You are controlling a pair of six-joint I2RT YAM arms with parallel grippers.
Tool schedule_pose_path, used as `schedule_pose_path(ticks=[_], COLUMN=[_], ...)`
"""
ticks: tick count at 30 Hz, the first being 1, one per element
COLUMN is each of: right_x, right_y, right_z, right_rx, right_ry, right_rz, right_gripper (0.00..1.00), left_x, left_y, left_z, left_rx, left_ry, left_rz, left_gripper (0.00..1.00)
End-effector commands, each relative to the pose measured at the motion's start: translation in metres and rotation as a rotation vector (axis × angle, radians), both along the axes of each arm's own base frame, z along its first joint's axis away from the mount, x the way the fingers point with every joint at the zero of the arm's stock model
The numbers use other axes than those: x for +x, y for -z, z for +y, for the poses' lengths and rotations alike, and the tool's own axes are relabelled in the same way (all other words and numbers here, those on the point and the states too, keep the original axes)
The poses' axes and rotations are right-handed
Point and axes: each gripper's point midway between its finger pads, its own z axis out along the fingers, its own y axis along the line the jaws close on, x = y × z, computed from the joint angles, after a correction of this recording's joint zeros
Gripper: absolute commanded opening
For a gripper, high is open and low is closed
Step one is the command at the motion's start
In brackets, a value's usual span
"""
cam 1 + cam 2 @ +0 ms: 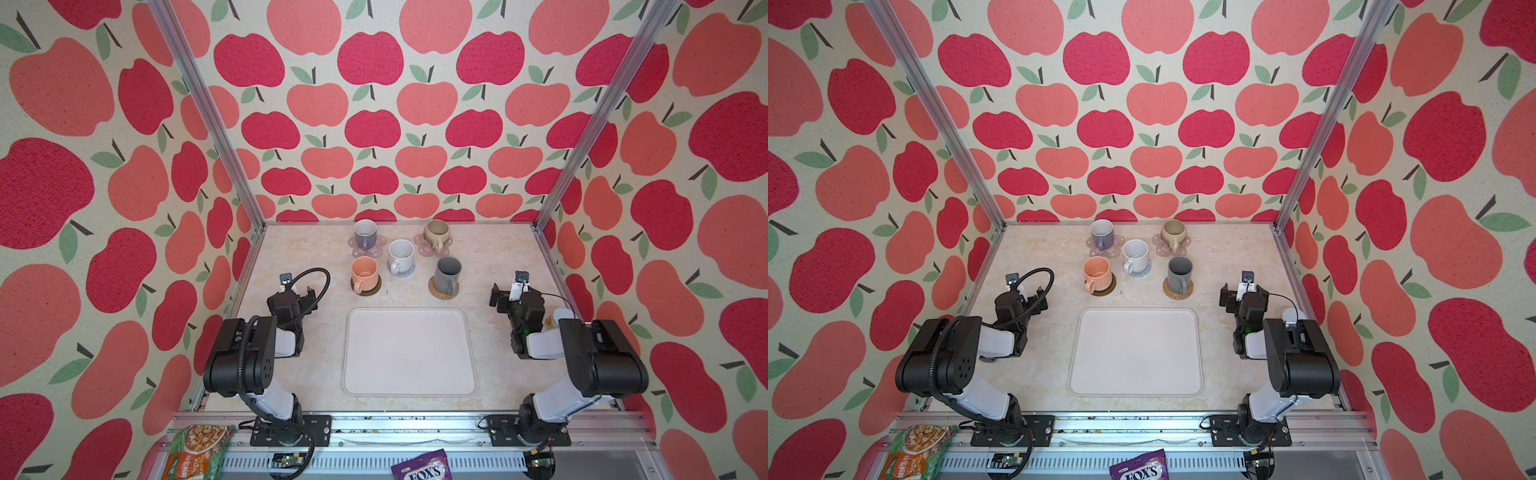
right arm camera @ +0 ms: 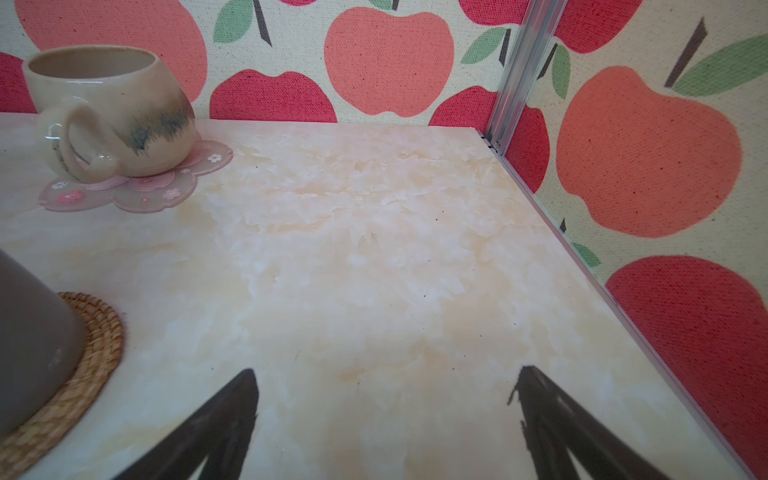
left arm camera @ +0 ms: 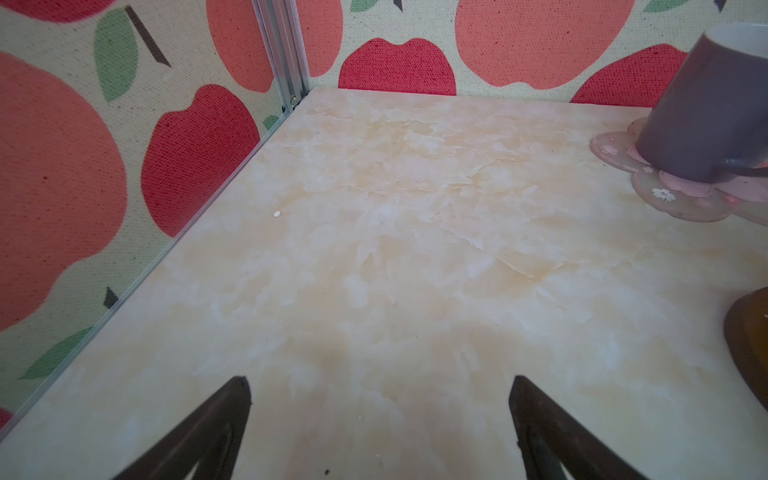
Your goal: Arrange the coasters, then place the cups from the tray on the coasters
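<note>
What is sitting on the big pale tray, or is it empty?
Empty. In both top views the tray shows only its own bare surface, rim to rim.

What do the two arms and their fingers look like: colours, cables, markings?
The left arm and right arm both have black joint housings with white-grey links. A ribbed black hose loops off the left; a thin black wire runs along the right. The left gripper and right gripper fingers are dark, tapered wedges. No readable markings.

On my marble-patterned table (image 1: 490,257) lies the pale tray (image 1: 409,353), toward the front. Behind it I count five coasters (image 1: 437,292).
</note>
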Motion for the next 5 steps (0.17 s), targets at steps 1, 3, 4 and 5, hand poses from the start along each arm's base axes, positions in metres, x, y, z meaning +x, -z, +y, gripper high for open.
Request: schedule_pose_path(ticks=[1,3,4,5], right_x=[0.0033,0.0032,0.0026,0.0022], right_y=[-0.0009,-0.0014,-0.0012,-0.002], right_z=[-0.0026,-0.0029,-0.0033,-0.0035], right_rx=[-0.03,-0.03,-0.032,-0.035], right_ry=[0.016,0.017,0.019,0.025], right_rz=[0.009,0.006,0.006,0.001], right_gripper=[0.99,0.99,0.99,0.99], left_x=[0.0071,0.0068,0.0071,0.0067], left_y=[-0.0144,-0.0135,-0.0139,-0.0135], left_z=[0.0035,0.0032,0.0035,0.0036], left_rx=[0.007,0.007,0.007,0.007], left_ry=[-0.015,-0.015,-0.015,-0.015], left_rz=[-0.052,-0.05,-0.051,-0.051], left_gripper=[0.99,0.99,0.99,0.99])
